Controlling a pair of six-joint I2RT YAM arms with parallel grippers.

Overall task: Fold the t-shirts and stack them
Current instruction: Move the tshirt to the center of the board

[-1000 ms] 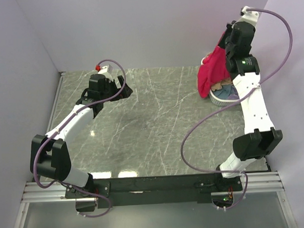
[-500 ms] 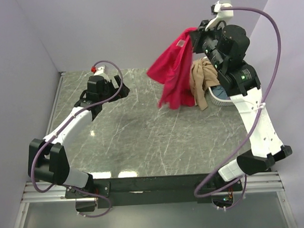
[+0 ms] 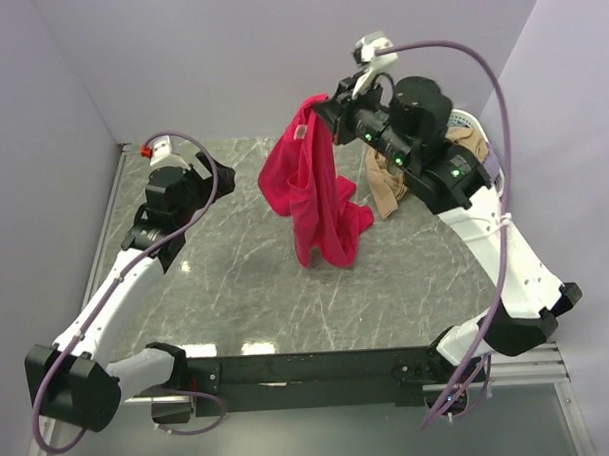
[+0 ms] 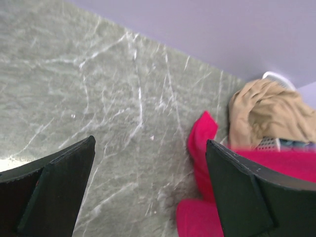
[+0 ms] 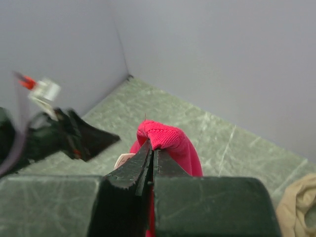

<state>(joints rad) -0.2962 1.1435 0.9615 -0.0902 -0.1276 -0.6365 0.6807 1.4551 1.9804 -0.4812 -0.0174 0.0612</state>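
Cloth hangs at upper centre of the top view: we see the right fingers (image 5: pixel 131 173) pinched shut on a fold of a crimson-red cloth t-shirt (image 3: pixel 308 193), which dangles over the grey marbled desk (image 3: pixel 236 280). At the upper left, the left fingers (image 4: pixel 54 187) gape wide, holding nothing.

- Soft, even light from above; the bench (image 3: pixel 246 280) shows pale glare patches along its near edge.
- Right wrist view: the left arm (image 5: pixel 54 136) is smeared and out of focus.
- Left wrist view: the red t-shirt (image 4: pixel 200 143) has blurred edges.
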